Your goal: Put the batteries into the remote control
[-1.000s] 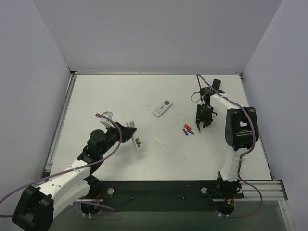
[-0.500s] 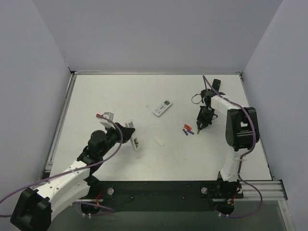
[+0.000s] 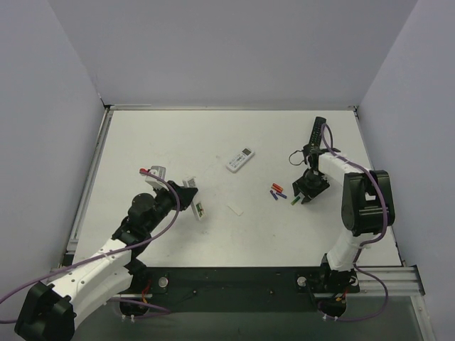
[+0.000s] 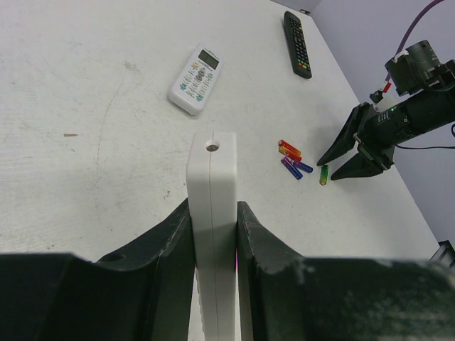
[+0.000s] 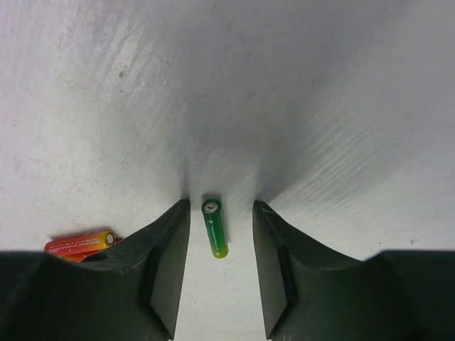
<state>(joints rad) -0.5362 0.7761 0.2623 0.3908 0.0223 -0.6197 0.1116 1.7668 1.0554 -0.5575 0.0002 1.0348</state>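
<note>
Fingers (image 4: 170, 238) of the left gripper (image 4: 213, 213) clamp the slim remote (image 4: 211, 163) by its long sides, near the table's (image 3: 213, 135) front-left. Further out on the right, the right gripper (image 5: 220, 206) stands open and low, one green battery (image 5: 215, 231) lying on the table between its fingers, touching neither, with red cells (image 4: 288, 148) and purple cells (image 4: 295, 168) just beside it. Beyond lie the wide remote (image 4: 195, 69) mid-table and the black remote (image 4: 296, 44) by the far-right edge.
</note>
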